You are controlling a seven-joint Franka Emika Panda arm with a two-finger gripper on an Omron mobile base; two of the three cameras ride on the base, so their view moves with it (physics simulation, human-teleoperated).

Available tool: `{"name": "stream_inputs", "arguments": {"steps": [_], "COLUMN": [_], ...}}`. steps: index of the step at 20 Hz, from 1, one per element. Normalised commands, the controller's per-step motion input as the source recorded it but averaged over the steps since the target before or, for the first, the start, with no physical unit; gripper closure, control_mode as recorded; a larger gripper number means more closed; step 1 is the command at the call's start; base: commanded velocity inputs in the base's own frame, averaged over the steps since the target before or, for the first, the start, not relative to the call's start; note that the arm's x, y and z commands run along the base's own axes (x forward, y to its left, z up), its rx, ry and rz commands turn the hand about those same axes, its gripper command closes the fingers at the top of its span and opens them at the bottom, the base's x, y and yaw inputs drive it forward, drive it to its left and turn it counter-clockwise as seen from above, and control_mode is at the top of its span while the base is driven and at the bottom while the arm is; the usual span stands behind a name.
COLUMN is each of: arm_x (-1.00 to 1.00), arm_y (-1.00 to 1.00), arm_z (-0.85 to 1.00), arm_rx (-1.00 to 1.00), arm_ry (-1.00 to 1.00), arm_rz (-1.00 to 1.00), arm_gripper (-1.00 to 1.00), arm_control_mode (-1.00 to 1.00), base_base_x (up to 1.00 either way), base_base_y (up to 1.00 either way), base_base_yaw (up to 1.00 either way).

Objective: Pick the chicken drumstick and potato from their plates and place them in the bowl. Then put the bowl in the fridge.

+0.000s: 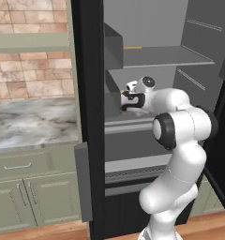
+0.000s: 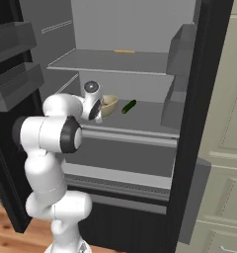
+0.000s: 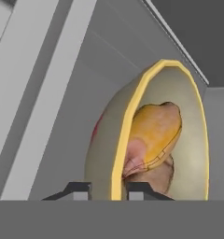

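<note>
The tan bowl (image 2: 109, 105) is inside the open black fridge (image 1: 88, 117), at the level of its middle grey shelf (image 2: 145, 118). I cannot tell whether the bowl rests on the shelf. In the hand view the bowl (image 3: 194, 140) is close up and tilted. The orange-brown chicken drumstick (image 3: 153, 133) lies in it, with the potato (image 3: 163, 176) partly hidden beneath. My gripper (image 3: 109, 187) is shut on the bowl's yellow rim, one finger on each side. From the right base view my gripper (image 2: 101, 106) reaches in from the left. The plates are out of view.
A green cucumber-like vegetable (image 2: 129, 106) lies on the same shelf just right of the bowl. Grey bins (image 2: 177, 49) hang on the fridge's open right door, and door bins (image 2: 17, 74) stand to the left. A marble counter (image 1: 34, 124) lies left of the fridge.
</note>
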Motion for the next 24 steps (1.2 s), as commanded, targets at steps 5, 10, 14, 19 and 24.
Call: {"name": "stream_inputs", "arguments": {"steps": [5,10,14,19,24], "arm_x": [0.33,0.34,0.36,0.1,-0.02], "arm_y": [0.18,0.08,0.0,0.0,0.0], "arm_z": [-0.4,-0.26,-0.09,0.0,0.14], "arm_rx": [0.12,0.1,0.01,0.0,0.0], "arm_ry": [-0.03,-0.02,-0.01,0.0,0.0], "arm_rz": [0.0,0.0,0.02,0.03,0.04], "arm_gripper": [1.0,1.0,1.0,-1.0,-1.0], "arm_control_mode": [-1.0,-1.0,-1.0,-1.0,-1.0], "base_base_x": [0.0,0.0,0.0,0.0,0.0], "base_base_y": [0.0,0.0,0.0,0.0,0.0], "base_base_yaw": [0.0,0.0,0.0,0.0,0.0]}}
